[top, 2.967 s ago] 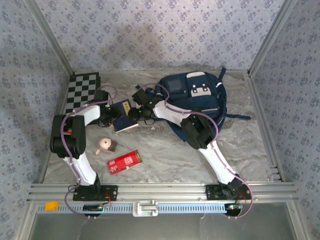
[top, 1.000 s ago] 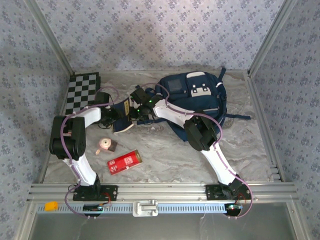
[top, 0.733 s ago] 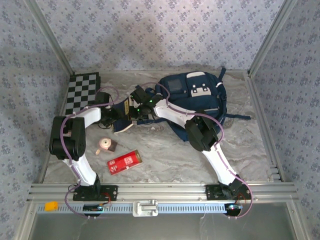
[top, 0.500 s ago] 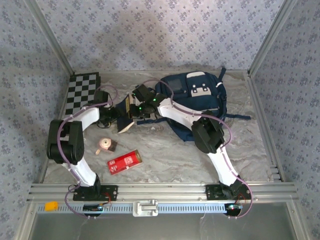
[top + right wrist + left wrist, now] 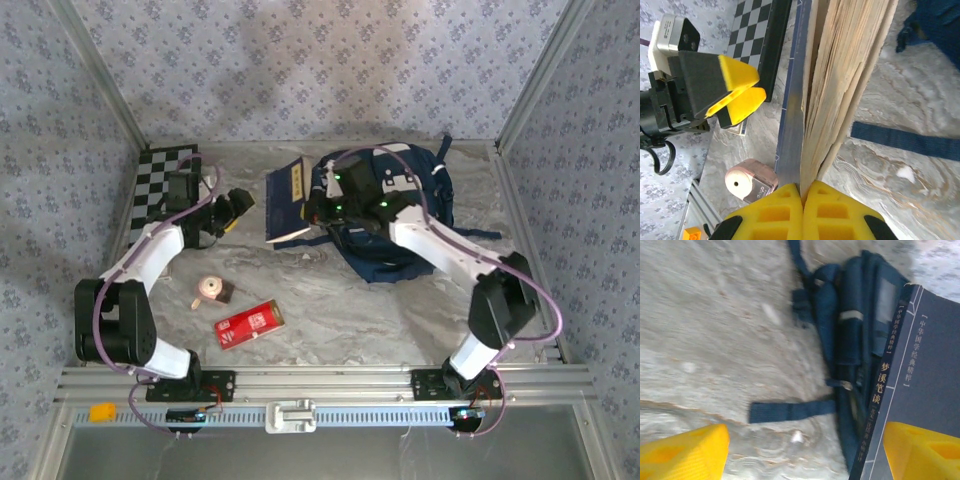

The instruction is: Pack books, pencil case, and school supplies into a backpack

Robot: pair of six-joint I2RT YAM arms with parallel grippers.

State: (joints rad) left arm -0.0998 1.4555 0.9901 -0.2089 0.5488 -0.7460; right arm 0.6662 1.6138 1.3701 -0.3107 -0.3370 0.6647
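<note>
Big change from a second ago: the right arm has swung across toward the large navy blue fabric backpack point(image 5: 435, 190) point(image 5: 850, 340) and taken the navy blue paperback with the yellow label strip point(image 5: 288, 200) point(image 5: 930, 380) point(image 5: 840, 75) along. The left arm has backed off to the left, over by the black-and-white chequered board point(image 5: 158, 175) point(image 5: 757, 15).

The right gripper point(image 5: 318, 212) point(image 5: 802, 192) is pinched tight on the book's edge, both yellow fingers pressed against the pages and cover. The book sits tilted just left of the backpack, on the far side of the grey marbled desk point(image 5: 330, 300). Can't tell if it's touching the bag.

The left gripper point(image 5: 235, 203) point(image 5: 802, 450) point(image 5: 740, 90) is spread wide with nothing in it, pointing at the book from the left.

The flat red rectangular pencil case point(image 5: 249, 324) lies near-left on the desk, well apart from the backpack. A small pink round thing point(image 5: 212, 289) point(image 5: 751, 182) sits just beyond it. One dark backpack strap point(image 5: 790, 411) point(image 5: 905, 140) lies flat on the desk.
</note>
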